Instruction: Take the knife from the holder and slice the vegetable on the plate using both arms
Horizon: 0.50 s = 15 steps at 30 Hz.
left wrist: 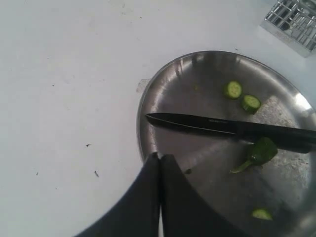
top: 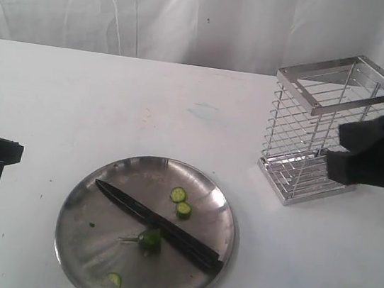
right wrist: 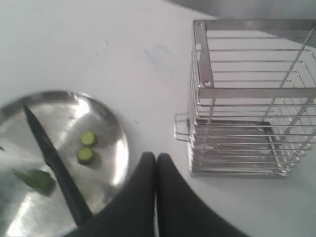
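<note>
Since every item lies still and both arms stand clear of the work, the entries run by size.

Bench: white, bearing all below.

Holder: chrome wire basket, upright at far right, nothing inside it.

Plate: round steel, scuffed, at the near centre, well apart from the holder.

Right arm: dark bulk at the right edge, in front of the holder's right side. Right pincer: fingers pressed together, clenched on nothing, hanging over bare bench between plate and holder.

Left pincer: fingers likewise pressed together, grasping nothing, its tips over the plate's left rim in the wrist view; in the exterior view it sits at the left edge, apart from the plate.

Knife: all black, lying flat across the plate, tip to the far left, handle to the near right.

Vegetable: green stub with stem, touching the knife's near side about mid-length.

Slices: two just beyond the blade, one by the near rim.

Step, as judged: cutting appears done and the knife set down, both arms released. If more cuts are wanted, the next move calls for the right pincer to open over the handle while the left pins the stub.
</note>
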Motion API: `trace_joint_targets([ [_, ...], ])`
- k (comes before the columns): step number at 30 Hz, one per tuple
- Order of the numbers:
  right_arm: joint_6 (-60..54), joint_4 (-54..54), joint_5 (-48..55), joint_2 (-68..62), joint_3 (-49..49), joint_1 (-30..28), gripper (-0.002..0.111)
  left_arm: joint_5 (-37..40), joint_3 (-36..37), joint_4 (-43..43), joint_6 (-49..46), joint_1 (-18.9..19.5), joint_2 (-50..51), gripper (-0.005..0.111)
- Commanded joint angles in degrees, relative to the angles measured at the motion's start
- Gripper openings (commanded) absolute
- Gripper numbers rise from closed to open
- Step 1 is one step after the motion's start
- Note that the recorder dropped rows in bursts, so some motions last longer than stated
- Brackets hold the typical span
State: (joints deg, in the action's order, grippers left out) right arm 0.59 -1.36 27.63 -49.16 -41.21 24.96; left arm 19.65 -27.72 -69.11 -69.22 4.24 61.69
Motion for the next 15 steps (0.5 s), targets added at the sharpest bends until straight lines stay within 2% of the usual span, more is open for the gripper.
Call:
trace_joint_targets([
  [1, 7.07, -1.66, 2.51, 11.58, 2.98, -0.39, 0.0, 0.99, 0.34, -0.16, -0.1, 0.21, -0.52, 0.0],
  [5, 7.17, -1.42, 3.14, 19.62, 2.98, -0.39, 0.0, 0.99, 0.34, -0.16, -0.1, 0.21, -0.52, 0.0],
  [9, 6.5, 8.31, 7.52, 28.35, 3.14, -0.92, 0.0, 0.99, 0.34, -0.16, -0.1, 0.21, -0.52, 0.0],
  [11, 6.72, 8.21, 9.72, 32.79, 3.27, -5.29, 0.0, 0.99, 0.34, -0.16, -0.1, 0.21, -0.52, 0.0],
  [15, -0.59, 6.54, 7.67, 43.69, 3.27, -21.55, 0.0, 0.75, 0.34, -0.16, -0.09, 0.21, -0.52, 0.0],
])
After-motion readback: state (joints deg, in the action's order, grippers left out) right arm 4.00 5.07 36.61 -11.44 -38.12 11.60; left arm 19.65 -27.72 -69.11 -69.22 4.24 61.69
